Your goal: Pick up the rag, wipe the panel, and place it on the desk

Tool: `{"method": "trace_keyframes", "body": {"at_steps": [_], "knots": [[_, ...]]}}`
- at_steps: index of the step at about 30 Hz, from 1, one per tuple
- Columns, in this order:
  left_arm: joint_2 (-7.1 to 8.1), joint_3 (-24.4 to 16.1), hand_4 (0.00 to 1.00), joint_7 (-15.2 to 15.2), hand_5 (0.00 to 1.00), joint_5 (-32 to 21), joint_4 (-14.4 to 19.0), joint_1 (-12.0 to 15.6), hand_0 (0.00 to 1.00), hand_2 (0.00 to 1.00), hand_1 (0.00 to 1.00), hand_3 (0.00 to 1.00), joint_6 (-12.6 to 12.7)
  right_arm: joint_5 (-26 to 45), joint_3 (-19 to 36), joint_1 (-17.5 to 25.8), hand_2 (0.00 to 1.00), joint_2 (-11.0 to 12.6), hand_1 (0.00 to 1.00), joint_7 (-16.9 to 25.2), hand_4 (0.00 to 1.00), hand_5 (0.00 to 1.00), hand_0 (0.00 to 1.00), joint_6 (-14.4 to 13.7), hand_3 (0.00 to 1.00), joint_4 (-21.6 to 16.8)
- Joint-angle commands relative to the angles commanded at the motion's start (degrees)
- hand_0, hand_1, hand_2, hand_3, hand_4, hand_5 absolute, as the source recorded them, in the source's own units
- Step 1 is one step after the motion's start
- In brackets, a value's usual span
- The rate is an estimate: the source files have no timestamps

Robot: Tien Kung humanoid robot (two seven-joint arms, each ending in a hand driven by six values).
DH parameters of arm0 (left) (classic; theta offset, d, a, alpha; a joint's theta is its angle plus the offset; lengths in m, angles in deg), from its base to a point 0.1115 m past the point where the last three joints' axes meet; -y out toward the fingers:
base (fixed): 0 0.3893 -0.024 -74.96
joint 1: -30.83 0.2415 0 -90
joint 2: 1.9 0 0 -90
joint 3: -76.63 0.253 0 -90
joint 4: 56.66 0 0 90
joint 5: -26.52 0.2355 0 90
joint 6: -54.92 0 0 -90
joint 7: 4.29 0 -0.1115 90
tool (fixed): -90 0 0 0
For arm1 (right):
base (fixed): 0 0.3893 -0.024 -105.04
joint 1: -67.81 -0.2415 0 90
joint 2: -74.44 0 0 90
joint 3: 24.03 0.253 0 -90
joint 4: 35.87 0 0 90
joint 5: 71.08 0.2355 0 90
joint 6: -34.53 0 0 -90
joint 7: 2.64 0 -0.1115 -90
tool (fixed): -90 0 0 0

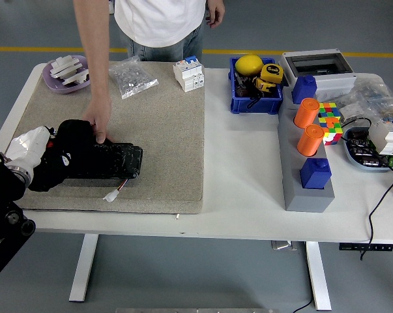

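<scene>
- Your left hand [62, 153] sits over the left end of the panel [108, 161], on the tan mat [163, 124] at the left of the table [242, 169].
- The rag in the hand is black against a black panel, so you cannot make out from this view whether the fingers are curled or flat. I would not call them either way.
- The rag [27, 145] looks to be the black bundle at the fingers. The hand grips it.
- Judging by the hand lying on the panel, you are in the wiping step: the pick-up looks done, and the wipe is under way.
- Only the left part of the panel is under the hand. The right part, with its shiny top, lies bare, so expect more strokes that way.
- A person's hand [97, 127] rests on the panel's far edge, touching it just beside your hand, seemingly steadying it. Mind those fingers as you sweep.
- Left to do: finish the wipe, lift off, and set the rag down on the desk.
- Your right arm is out of view.
</scene>
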Motion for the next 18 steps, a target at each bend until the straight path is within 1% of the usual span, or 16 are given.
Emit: {"method": "trace_keyframes", "body": {"at_steps": [9,14,18], "knots": [[-1.54,6.0,0.467,-0.6,0.002,-1.1,1.6,-2.2,0.226,0.547,0.178,0.552,-0.2,0.1,-0.1,-0.1,0.626,0.0,0.611,0.0,0.998,0.633,0.76,0.0,0.613,0.0],[-1.66,9.0,0.464,-1.1,0.002,-1.4,2.9,-3.4,0.226,0.545,0.178,0.55,-0.6,0.1,-0.3,-0.1,0.626,0.1,0.61,0.0,0.998,0.632,0.759,0.1,0.612,0.0],[-1.8,10.9,0.474,-1.7,0.002,-1.3,5.0,-4.3,0.228,0.547,0.177,0.554,-1.1,0.1,-0.3,-0.2,0.626,0.1,0.61,-0.1,0.998,0.633,0.76,0.2,0.612,0.0]]}}
